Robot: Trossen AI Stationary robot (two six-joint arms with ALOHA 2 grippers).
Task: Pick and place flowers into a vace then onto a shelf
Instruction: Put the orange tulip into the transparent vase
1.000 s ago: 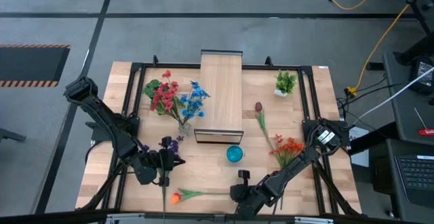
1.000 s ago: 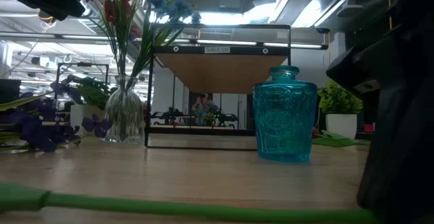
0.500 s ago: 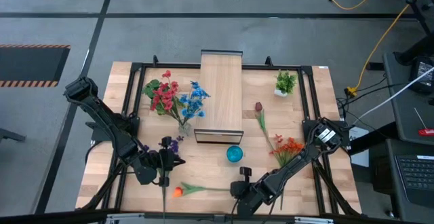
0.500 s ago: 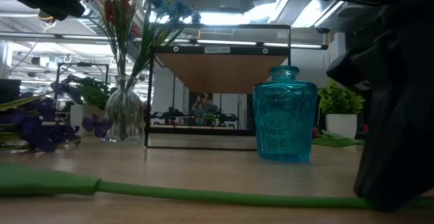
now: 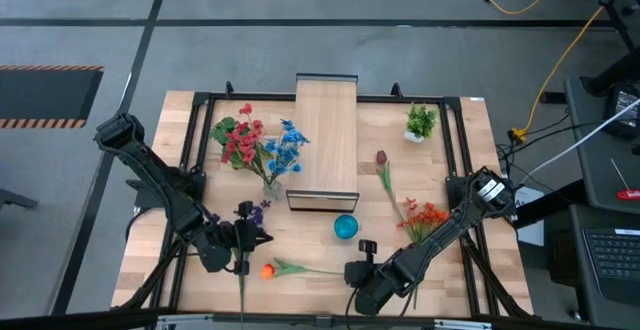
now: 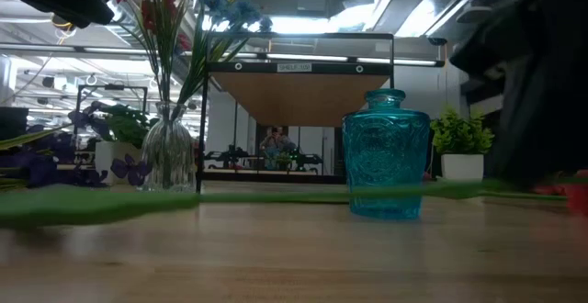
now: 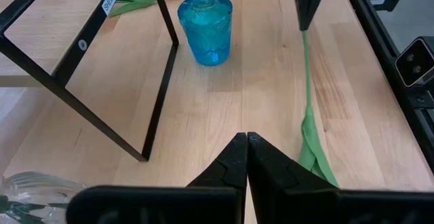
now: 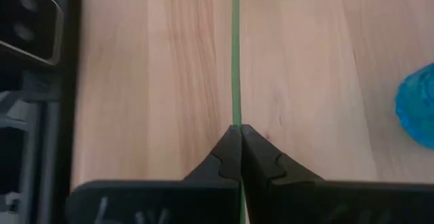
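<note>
An orange-bloomed flower (image 5: pixel 266 270) stretches its long green stem (image 5: pixel 310 270) toward my right gripper (image 5: pixel 350 273), which is shut on it near the table's front edge. The stem floats level across the low view (image 6: pixel 276 193). My left gripper (image 7: pixel 245 149) is shut on nothing at the front left, beside loose purple flowers (image 5: pixel 253 213) lying on the table. The blue vase (image 5: pixel 345 227) stands just beyond the stem. The shelf (image 5: pixel 326 135) stands at the far centre. A clear vase (image 5: pixel 270 183) next to it holds red and blue flowers. My right gripper pinches the green stem (image 8: pixel 236 115) between its two fingers, at the end away from the bloom. The fingers slant down from the table's right and lie nearly in line with the stem. The stem runs out ahead of them, about level and off the table; whether the bloom end touches it I cannot tell.
A dark red tulip (image 5: pixel 381 157) and a bunch of orange flowers (image 5: pixel 425 215) lie on the table's right half. A small potted green plant (image 5: pixel 421 122) stands at the far right. Black frame rails (image 5: pixel 462 160) run along the table's sides.
My right gripper has risen and gone a little toward the far edge, still shut on the stem. The flower has come up off the table with it, and its orange bloom has shifted toward the far edge.
</note>
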